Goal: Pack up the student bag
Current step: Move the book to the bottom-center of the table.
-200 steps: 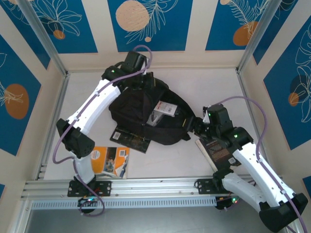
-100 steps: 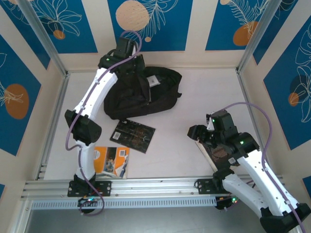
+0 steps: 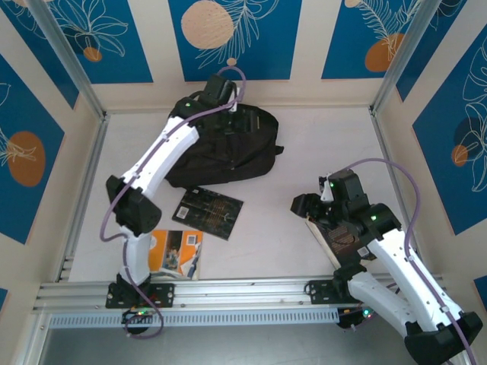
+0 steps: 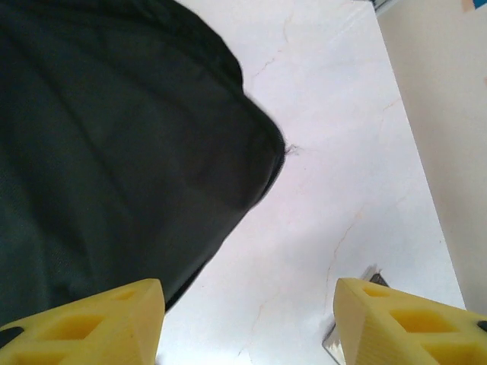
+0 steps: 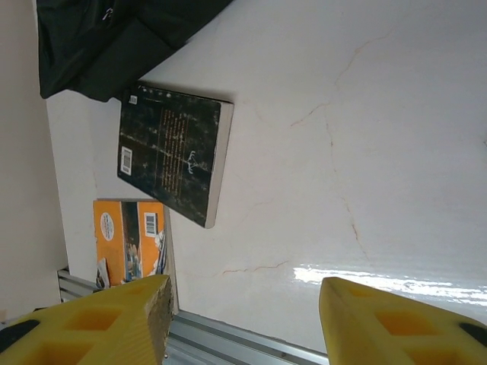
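Observation:
The student bag (image 3: 221, 152) is a big black soft backpack lying at the back left of the table. In the left wrist view its dark fabric (image 4: 114, 144) covers the upper left. My left gripper (image 3: 242, 120) hovers over the bag's far top edge. Its yellow fingers (image 4: 84, 323) stand apart in the left gripper (image 4: 247, 323) view, with bare table between them. My right gripper (image 3: 299, 205) is open over the table right of centre, well apart from the bag (image 5: 114, 34). The right gripper (image 5: 243, 323) holds nothing.
A flat dark book with gold print (image 3: 208, 212) (image 5: 171, 156) lies in front of the bag. An orange book (image 3: 175, 252) (image 5: 129, 236) sits near the front rail. A brown book (image 3: 335, 237) lies under the right arm. Walls close in the table.
The bag has been dragged from the table's middle to the back left. The left gripper, shut before, has opened and let go of it. The right gripper has drawn back from the bag.

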Available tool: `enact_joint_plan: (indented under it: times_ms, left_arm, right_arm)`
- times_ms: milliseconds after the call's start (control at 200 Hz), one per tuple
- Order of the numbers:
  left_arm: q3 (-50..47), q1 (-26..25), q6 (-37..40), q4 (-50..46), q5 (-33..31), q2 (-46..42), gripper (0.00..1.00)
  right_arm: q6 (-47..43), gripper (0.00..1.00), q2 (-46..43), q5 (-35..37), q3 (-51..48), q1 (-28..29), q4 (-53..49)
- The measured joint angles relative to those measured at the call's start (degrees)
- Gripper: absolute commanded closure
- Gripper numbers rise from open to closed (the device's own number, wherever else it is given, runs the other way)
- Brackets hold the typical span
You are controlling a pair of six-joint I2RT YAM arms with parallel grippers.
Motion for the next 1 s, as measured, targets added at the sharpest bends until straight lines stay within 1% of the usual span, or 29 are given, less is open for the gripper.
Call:
enact_joint_plan:
  times_ms: [75,160,270,360,405,460,600,720,855,925,1000]
  left_arm:
    - [-8.50,0.02,-0.81,0.70,-2.16,-7.08,0.34]
    - [-20.68,0.02,-2.36,2.01,-5.66,-17.07,0.31]
    - [-35.45,0.37,-6.14,2.95,-9.94,-28.70,0.22]
    - [-44.52,1.44,-10.47,1.81,-12.07,-34.38,0.19]
    - [-49.29,2.43,-13.07,1.33,-12.81,-36.33,0.14]
    - [-54.38,3.41,-16.28,0.15,-13.27,-37.83,0.12]
    - [-67.28,4.94,-24.15,-1.27,-13.14,-40.81,0.12]
    - [-73.94,5.03,-27.23,-0.74,-11.39,-41.18,0.14]
    - [-75.25,5.03,-25.46,2.40,-8.96,-38.03,0.16]
    - [-73.77,5.03,-22.80,3.82,-8.59,-35.76,0.15]
    - [-70.05,5.05,-19.52,4.31,-9.33,-32.59,0.15]
  right_arm:
    - [-0.44,0.49,0.83,-0.85,-0.09,0.00,0.61]
    - [-1.03,0.50,1.73,-1.51,-0.15,0.44,1.01]
    - [-1.46,0.51,2.47,-1.92,-1.18,2.01,2.19]
    - [-1.46,0.51,3.91,-2.05,-2.21,4.46,2.95]
    - [-1.46,0.51,5.07,-1.95,-2.49,5.90,3.45]
    - [-1.46,0.51,6.62,-1.75,-2.54,7.58,3.85]
    - [-1.49,0.51,11.76,-0.72,-2.16,11.63,5.05]
    - [-1.49,0.51,16.04,-0.46,-1.44,13.64,5.84]
    - [-1.49,0.51,19.23,-0.46,-1.01,15.63,6.73]
    - [-1.46,0.51,19.54,-0.46,-1.01,16.24,6.71]
    - [-1.46,0.50,19.50,-0.46,-1.01,16.48,6.73]
